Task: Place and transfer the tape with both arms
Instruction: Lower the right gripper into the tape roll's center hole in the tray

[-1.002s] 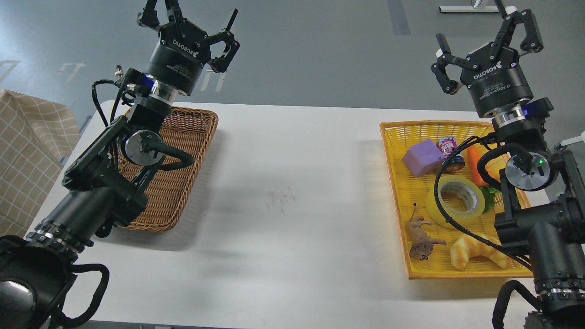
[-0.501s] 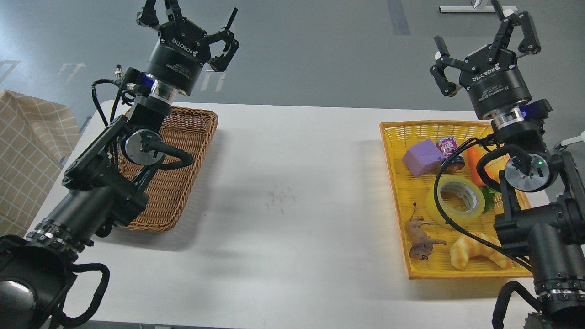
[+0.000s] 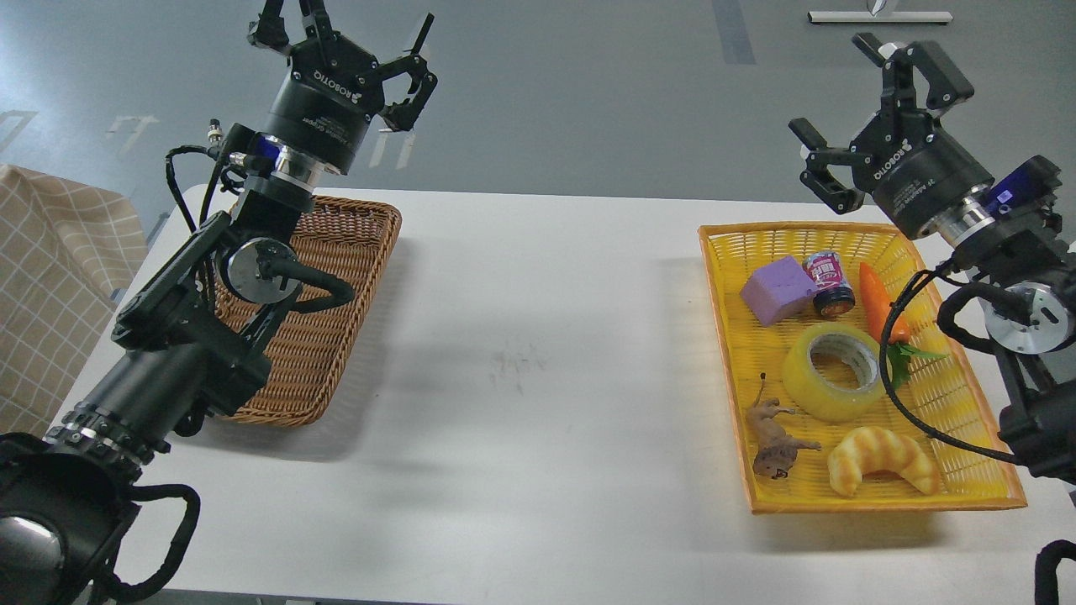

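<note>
The tape point(image 3: 832, 372), a yellow translucent roll with a grey-white core, lies flat in the middle of the yellow basket point(image 3: 725, 336) on the right side of the table. My right gripper point(image 3: 849, 105) is open and empty, raised above the basket's far edge and tilted to the left. My left gripper point(image 3: 345, 38) is open and empty, held high above the far end of the brown wicker basket point(image 3: 353, 277) on the left.
The yellow basket also holds a purple block point(image 3: 777, 290), a small can point(image 3: 828, 284), a carrot toy point(image 3: 878, 301), a lion figure point(image 3: 777, 437) and a croissant toy point(image 3: 883, 458). A white table point(image 3: 538, 353) lies between the baskets. A checked cloth point(image 3: 50, 277) sits far left.
My right arm has swung to the right and its gripper has tilted left and dropped slightly, uncovering the tape and carrot. The left arm has hardly moved.
</note>
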`<action>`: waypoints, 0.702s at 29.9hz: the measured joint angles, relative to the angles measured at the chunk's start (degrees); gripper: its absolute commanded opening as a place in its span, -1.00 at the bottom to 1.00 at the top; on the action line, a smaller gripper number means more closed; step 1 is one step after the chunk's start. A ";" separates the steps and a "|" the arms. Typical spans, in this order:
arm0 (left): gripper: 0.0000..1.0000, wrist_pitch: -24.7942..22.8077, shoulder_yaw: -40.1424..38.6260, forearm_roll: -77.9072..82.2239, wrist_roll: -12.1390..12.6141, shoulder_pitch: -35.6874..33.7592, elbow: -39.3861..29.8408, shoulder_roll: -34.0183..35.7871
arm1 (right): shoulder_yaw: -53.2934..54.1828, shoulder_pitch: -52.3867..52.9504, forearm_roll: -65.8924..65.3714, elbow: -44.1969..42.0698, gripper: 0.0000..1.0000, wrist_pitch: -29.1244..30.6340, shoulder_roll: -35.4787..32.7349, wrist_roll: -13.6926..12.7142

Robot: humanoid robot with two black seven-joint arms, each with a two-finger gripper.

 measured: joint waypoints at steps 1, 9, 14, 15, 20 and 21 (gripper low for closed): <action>0.96 0.00 -0.01 -0.01 0.00 0.00 0.00 0.00 | -1.85 0.17 -0.17 0.33 1.00 0.00 -1.56 -0.02; 0.96 0.00 -0.09 0.00 0.00 -0.08 0.00 -0.02 | -12.29 2.04 -11.18 3.73 0.99 0.01 -10.90 -0.05; 0.96 0.00 -0.09 0.00 0.00 -0.08 0.00 -0.02 | -12.98 1.98 -24.11 7.33 0.99 0.01 -13.85 -0.05; 0.96 0.00 -0.09 0.00 0.00 -0.08 0.00 -0.01 | -13.01 1.84 -26.42 8.23 0.99 0.01 -14.25 -0.07; 0.96 0.00 -0.09 0.00 0.00 -0.09 0.00 0.08 | -14.41 0.99 -39.07 11.88 0.99 0.02 -17.42 -1.77; 0.96 0.00 -0.09 -0.01 0.00 -0.09 0.00 0.09 | -14.97 0.96 -40.78 12.13 1.00 0.02 -18.05 -2.29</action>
